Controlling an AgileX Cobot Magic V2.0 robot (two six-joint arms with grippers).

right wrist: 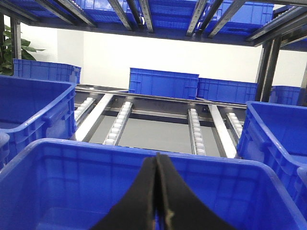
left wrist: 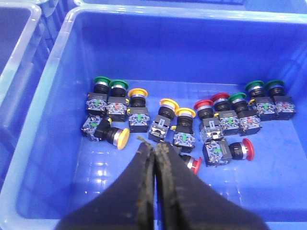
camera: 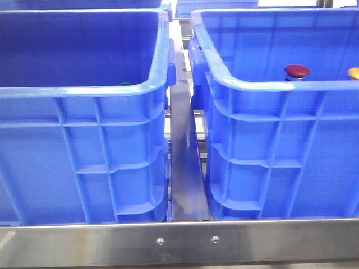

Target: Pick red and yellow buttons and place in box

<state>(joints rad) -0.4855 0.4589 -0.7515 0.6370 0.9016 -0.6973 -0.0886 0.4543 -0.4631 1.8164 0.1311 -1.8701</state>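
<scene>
Left pincer (left wrist: 154,149) pressed closed, nothing in it, hovering over crate (left wrist: 57,72) full of mixed buttons. Right pincer (right wrist: 157,160) closed too, empty, above other crate (right wrist: 144,153).

Risks: buttons jammed together, so closing on yellow button (left wrist: 183,125) could drag neighbours or grab green button (left wrist: 116,91) by mistake. Tipped-over red button (left wrist: 230,149) may roll. Front view: two crates side by side at near bench edge.

No text, label, brand, number or sign can be read on anything here.
</scene>
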